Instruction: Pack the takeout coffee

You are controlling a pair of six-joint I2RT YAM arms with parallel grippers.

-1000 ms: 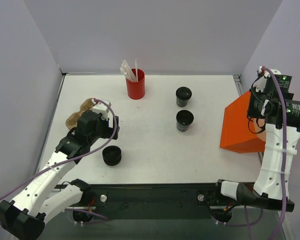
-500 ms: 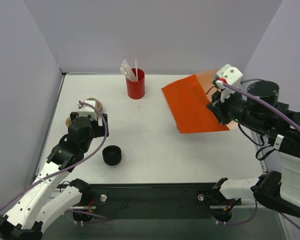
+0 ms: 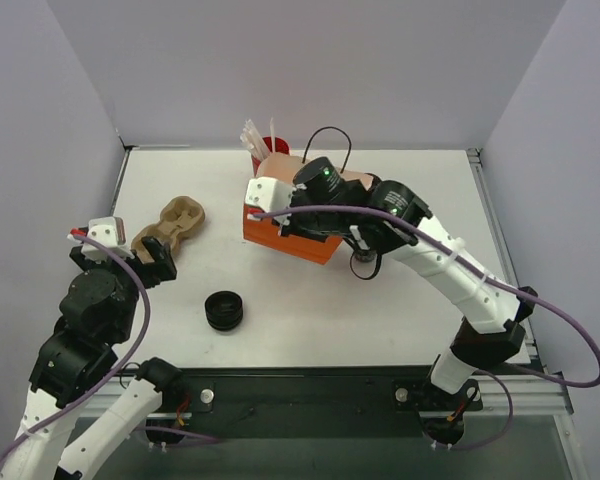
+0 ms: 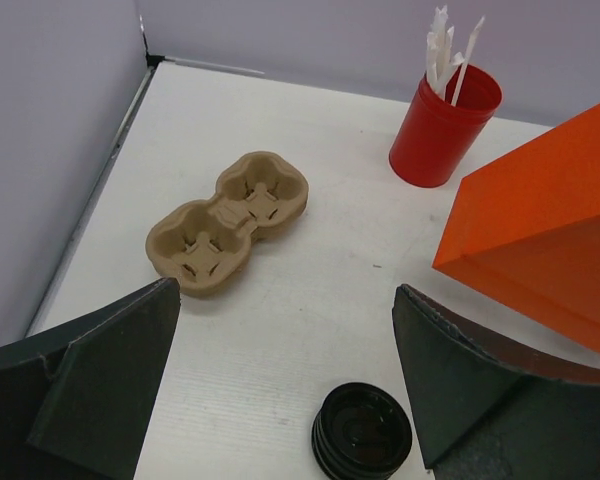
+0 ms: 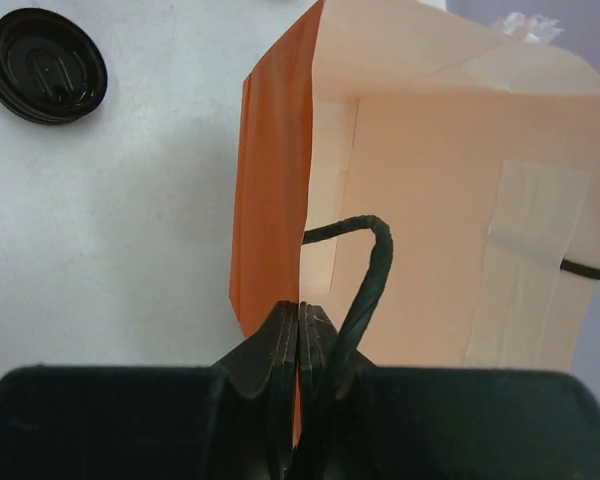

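Note:
My right gripper [image 5: 300, 320] is shut on the rim of the orange paper bag [image 5: 275, 180]. The bag's pale inside and black cord handle [image 5: 365, 270] face the right wrist camera. From above, the bag [image 3: 310, 245] hangs over the table's middle, with the right gripper [image 3: 283, 215] on its upper edge. Two black takeout coffee cups peek out, one under the right arm and one just above it. My left gripper [image 4: 285, 390] is open above the table, with nothing between its fingers. It is at the near left [image 3: 120, 252].
A low stack of loose black lids [image 3: 224, 310] [image 4: 362, 432] [image 5: 45, 65] lies near the front. A brown two-cup carrier [image 3: 170, 225] [image 4: 228, 222] lies at the left. The red cup of white straws [image 3: 270, 150] [image 4: 442, 125] stands at the back, just behind the bag [image 4: 540, 235].
The right arm has swung the orange bag from the far right across to the table's middle. The left arm has drawn back toward the near left corner, still open.

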